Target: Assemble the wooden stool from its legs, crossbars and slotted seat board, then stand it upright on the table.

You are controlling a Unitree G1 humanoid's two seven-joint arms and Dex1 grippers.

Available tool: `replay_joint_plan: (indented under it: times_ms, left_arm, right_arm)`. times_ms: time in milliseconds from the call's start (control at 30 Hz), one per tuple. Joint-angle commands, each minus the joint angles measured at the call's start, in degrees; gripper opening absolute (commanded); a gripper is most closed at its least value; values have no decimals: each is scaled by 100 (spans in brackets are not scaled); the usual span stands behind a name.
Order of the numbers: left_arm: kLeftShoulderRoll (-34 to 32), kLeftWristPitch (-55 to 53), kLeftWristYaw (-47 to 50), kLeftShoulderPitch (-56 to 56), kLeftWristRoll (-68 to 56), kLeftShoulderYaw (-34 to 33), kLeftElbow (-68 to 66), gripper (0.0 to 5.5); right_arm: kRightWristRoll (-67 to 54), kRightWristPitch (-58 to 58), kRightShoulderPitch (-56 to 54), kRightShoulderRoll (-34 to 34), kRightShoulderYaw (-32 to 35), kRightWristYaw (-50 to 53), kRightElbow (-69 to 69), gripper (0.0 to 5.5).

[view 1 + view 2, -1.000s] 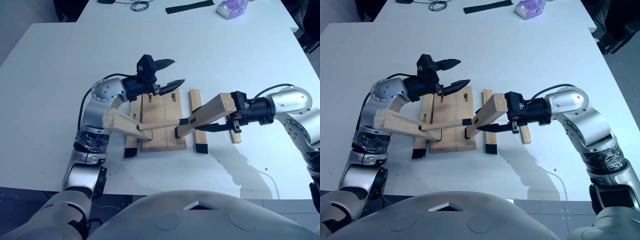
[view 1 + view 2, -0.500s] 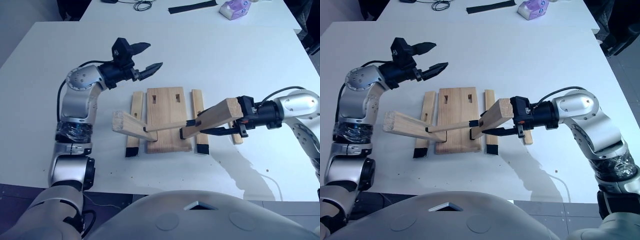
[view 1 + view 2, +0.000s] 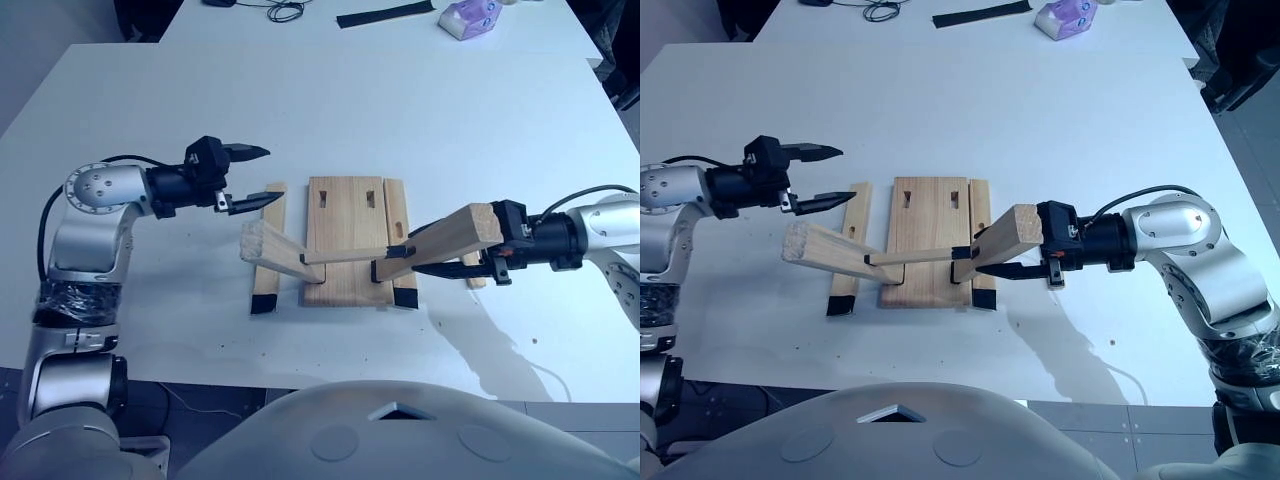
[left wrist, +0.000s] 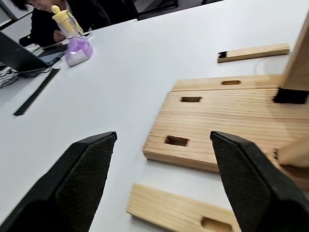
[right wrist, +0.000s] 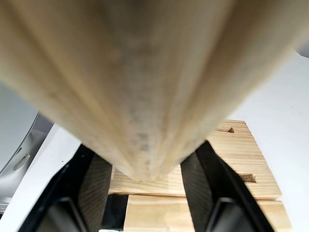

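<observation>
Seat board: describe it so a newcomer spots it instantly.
On the white table, look at the wood pieces lying flat near its middle. The seat board is the panel at their centre. It is far wider than the narrow strips flanking it, and has two slots near its far edge.

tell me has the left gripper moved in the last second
Yes. The left gripper swung to the robot's left: it hovered over the far left corner of the seat board, and now hangs open by the far end of the loose leg.
</observation>
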State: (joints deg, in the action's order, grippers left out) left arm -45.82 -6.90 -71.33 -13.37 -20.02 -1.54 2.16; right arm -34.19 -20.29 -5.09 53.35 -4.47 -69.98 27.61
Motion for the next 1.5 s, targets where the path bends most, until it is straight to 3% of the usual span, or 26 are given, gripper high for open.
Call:
replay_joint_plan:
  times_ms: [33,333,767,1500]
  left_arm:
    - [-411,-201,-477,435,-297,-65,513,360]
    - [-784,-512,-981,830,-616,-19,925,360]
    - [-727,-503,-997,1453,-594,491,1623,360]
    - [43,-865,-310,539,-336,1008,1701,360]
  right_arm:
    - [248,-308,188,228,-126,0,-51,202]
    - [274,-311,188,220,-146,15,-73,202]
    - [340,-263,-122,181,-364,-75,-241,202]
    - [799,-199,-870,-211,-1161,-132,-629,202]
